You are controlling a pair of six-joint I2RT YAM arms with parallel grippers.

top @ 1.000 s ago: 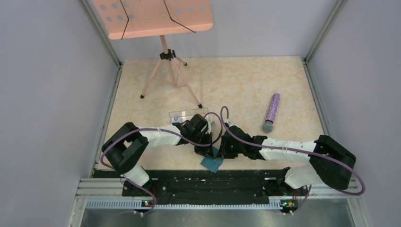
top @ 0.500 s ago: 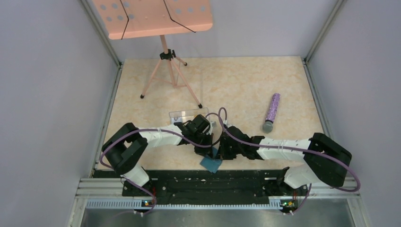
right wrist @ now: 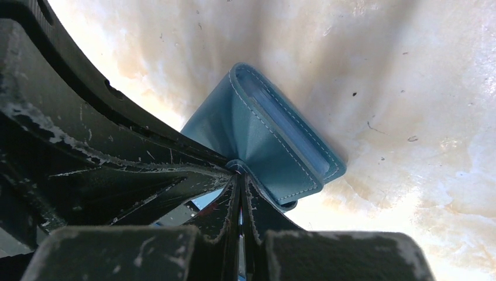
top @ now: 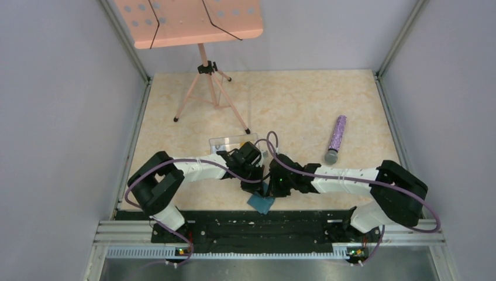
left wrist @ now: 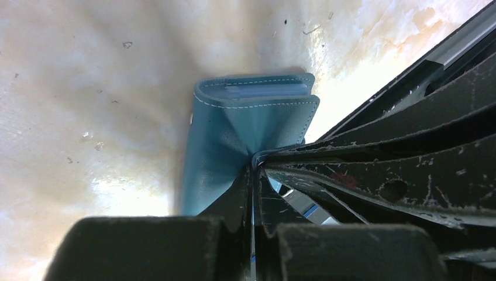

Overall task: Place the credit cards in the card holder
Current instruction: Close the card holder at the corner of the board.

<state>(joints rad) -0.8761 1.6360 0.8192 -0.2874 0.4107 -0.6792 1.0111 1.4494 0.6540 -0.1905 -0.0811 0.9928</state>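
The teal card holder [top: 261,202] lies near the table's front edge, under both grippers. In the left wrist view the card holder [left wrist: 234,134] is partly open, with pale blue slots at its far edge and one flap pulled up to a point. My left gripper [left wrist: 255,167] is shut on that flap's lip. My right gripper [right wrist: 238,170] is shut on the same lip of the card holder [right wrist: 275,140] from the other side. The two grippers [top: 257,180] [top: 272,186] touch tip to tip. A pale grey strip with a blue stripe [left wrist: 304,205] shows beneath; I cannot tell whether it is a card.
A clear plastic box [top: 228,142] stands just behind the left wrist. A purple glitter microphone [top: 336,139] lies at the right. A pink music stand [top: 205,88] stands at the back left. The black rail [top: 251,225] runs just in front of the card holder.
The right forearm has shifted a little left, but the right gripper has hardly moved at the card holder. The left arm and the card holder have hardly moved.
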